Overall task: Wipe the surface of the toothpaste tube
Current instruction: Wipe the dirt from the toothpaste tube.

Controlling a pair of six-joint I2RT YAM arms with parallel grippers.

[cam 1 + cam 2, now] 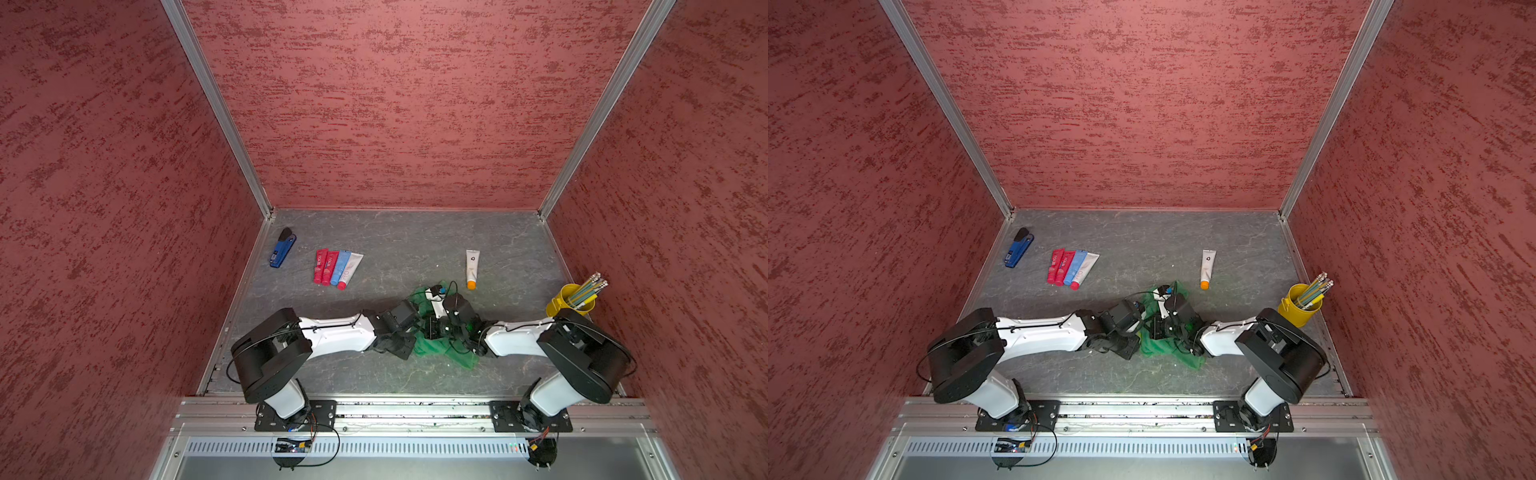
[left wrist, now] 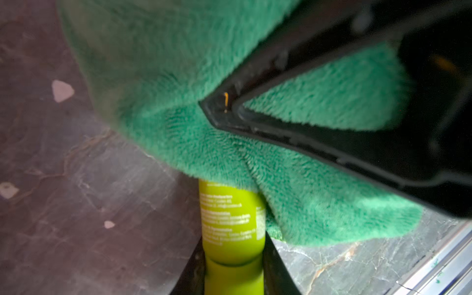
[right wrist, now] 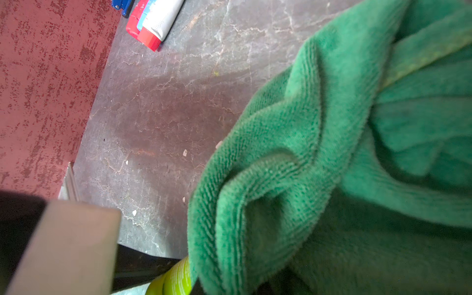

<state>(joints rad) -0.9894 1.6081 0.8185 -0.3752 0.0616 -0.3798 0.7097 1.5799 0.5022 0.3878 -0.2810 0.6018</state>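
Grey tabletop [image 1: 374, 249], lower centre: likely mid-wipe, toothpaste tube [image 2: 231, 222] clamped in left gripper [image 2: 233, 270], green cloth [image 3: 332, 153] clenched in right gripper [image 2: 222, 112]; next, stroke lengthwise.

A blue stapler [image 1: 282, 248] with a black top lies near the far left corner of the grey marbled worktop [image 1: 395, 241]. Just beside it four tubes [image 1: 336, 268] lie side by side, touching: two red, one blue, one white with a red cap. Well apart to the right lies a white tube with an orange cap [image 1: 472, 268]. A yellow cup [image 1: 567, 305] of pencils [image 1: 588, 289] stands at the right edge. Mottled red walls [image 1: 395, 104] enclose three sides.
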